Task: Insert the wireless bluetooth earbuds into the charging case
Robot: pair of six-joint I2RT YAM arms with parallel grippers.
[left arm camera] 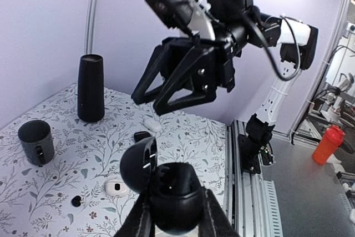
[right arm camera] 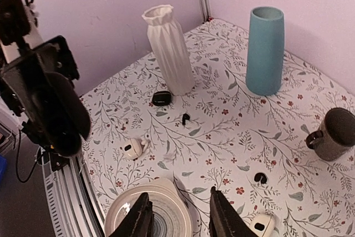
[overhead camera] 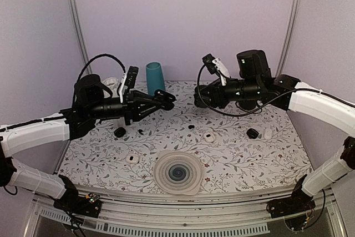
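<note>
My left gripper (overhead camera: 165,99) is shut on a black charging case (left arm camera: 173,192) and holds it above the table with its lid (left arm camera: 137,166) open. The case's inside is dark, and I cannot tell what it holds. One black earbud (overhead camera: 191,127) lies on the table mid-back, also in the left wrist view (left arm camera: 76,201) and the right wrist view (right arm camera: 259,177). A second black earbud (overhead camera: 141,132) lies further left, also in the right wrist view (right arm camera: 185,118). My right gripper (overhead camera: 201,96) is open and empty, raised facing the left one, its fingers (right arm camera: 138,220) over the plate's edge.
A ribbed plate (overhead camera: 178,172) sits at the front centre. White cases (overhead camera: 209,136) (overhead camera: 132,159), black cases (overhead camera: 120,132) (overhead camera: 253,133) and a white item (overhead camera: 268,133) lie about. A teal vase (overhead camera: 155,77), a white vase (right arm camera: 169,48), a grey mug (right arm camera: 333,134) and a dark cylinder (left arm camera: 90,87) stand at the back.
</note>
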